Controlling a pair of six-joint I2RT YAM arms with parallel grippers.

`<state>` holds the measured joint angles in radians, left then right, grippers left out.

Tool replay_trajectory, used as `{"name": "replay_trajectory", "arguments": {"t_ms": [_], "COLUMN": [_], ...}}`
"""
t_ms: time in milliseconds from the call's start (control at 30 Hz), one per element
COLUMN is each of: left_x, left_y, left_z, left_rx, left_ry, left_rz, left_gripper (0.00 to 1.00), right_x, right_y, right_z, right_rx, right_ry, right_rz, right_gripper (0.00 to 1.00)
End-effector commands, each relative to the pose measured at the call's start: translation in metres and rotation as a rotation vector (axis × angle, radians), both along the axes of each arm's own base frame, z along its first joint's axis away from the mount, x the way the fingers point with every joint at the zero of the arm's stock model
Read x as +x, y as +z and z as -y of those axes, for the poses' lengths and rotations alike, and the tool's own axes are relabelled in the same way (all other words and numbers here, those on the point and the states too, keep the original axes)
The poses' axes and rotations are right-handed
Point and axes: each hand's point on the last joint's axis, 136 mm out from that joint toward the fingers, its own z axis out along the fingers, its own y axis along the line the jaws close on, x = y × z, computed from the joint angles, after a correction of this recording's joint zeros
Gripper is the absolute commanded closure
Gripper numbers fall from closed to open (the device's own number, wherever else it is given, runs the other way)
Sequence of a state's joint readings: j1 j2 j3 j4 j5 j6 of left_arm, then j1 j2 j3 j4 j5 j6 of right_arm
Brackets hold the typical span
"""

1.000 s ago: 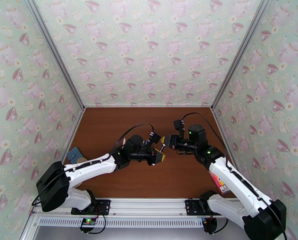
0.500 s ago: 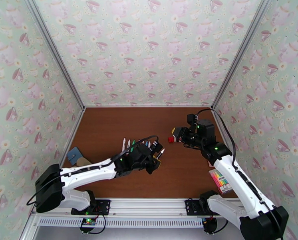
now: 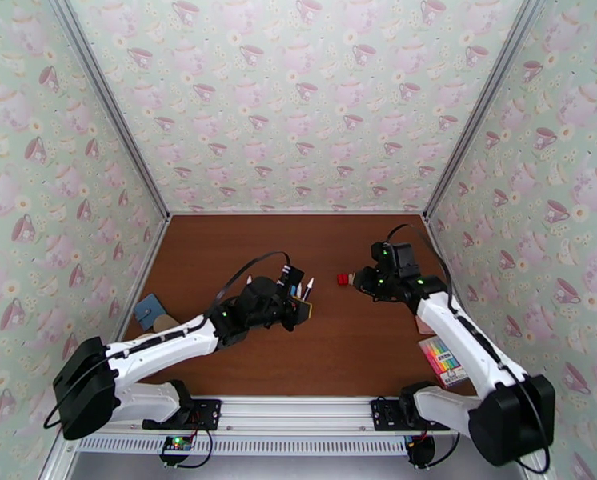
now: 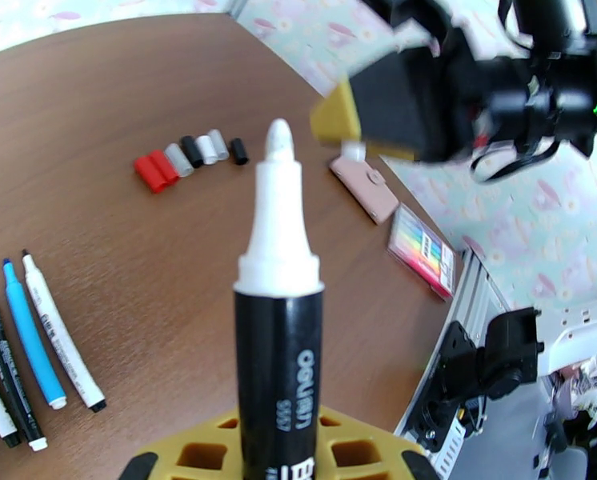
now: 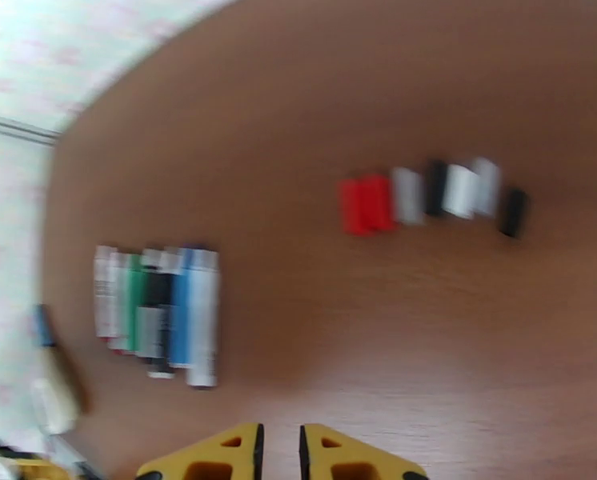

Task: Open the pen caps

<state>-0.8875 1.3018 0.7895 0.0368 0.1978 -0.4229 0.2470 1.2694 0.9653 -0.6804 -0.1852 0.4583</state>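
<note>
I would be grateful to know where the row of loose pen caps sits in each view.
Top external: pen caps right of centre on the table, red end showing.
Left wrist: pen caps upper left, left of the held pen.
Right wrist: pen caps upper right, blurred.
Shared landmark: the laid-out pens, left of the caps in both wrist views.

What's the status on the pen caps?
Left gripper shut on black pen, cap off. Right gripper open, near loose caps. Caps lined up on table; nothing blocking.
</note>
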Motion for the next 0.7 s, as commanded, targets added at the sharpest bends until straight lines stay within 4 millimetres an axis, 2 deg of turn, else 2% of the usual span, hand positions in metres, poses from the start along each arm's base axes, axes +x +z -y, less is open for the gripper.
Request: {"name": "replay_trajectory", "arguments": {"t_ms": [0, 200, 300, 467, 667], "left_x": [-0.002, -0.003, -0.003, -0.003, -0.004], "left_y": [0.006, -0.001, -0.003, -0.005, -0.011], "left_z": [0.000, -0.003, -0.003, 0.000, 0.003], "left_rx": [-0.041, -0.031, -0.026, -0.017, -0.001], "left_ry": [0.003, 0.008, 0.009, 0.004, 0.007], "left_rz": [-0.005, -0.013, -0.016, -0.024, -0.034], "left_gripper": [0.93, 0.92, 0.92, 0.92, 0.92], "right_x": [0.008, 0.033, 0.045, 0.066, 0.089], "right_y": [-0.017, -0.046, -0.058, -0.066, -0.079], "right_z": [0.039, 0.080, 0.090, 0.106, 0.113], "right_rx": [-0.187, -0.242, -0.275, -0.283, -0.250], "right_ry": [-0.054, -0.154, -0.152, -0.189, -0.179], "right_rz": [-0.057, -0.150, -0.179, -0.187, -0.220], "right_gripper": [1.00, 1.00, 0.99, 0.99, 0.98]}}
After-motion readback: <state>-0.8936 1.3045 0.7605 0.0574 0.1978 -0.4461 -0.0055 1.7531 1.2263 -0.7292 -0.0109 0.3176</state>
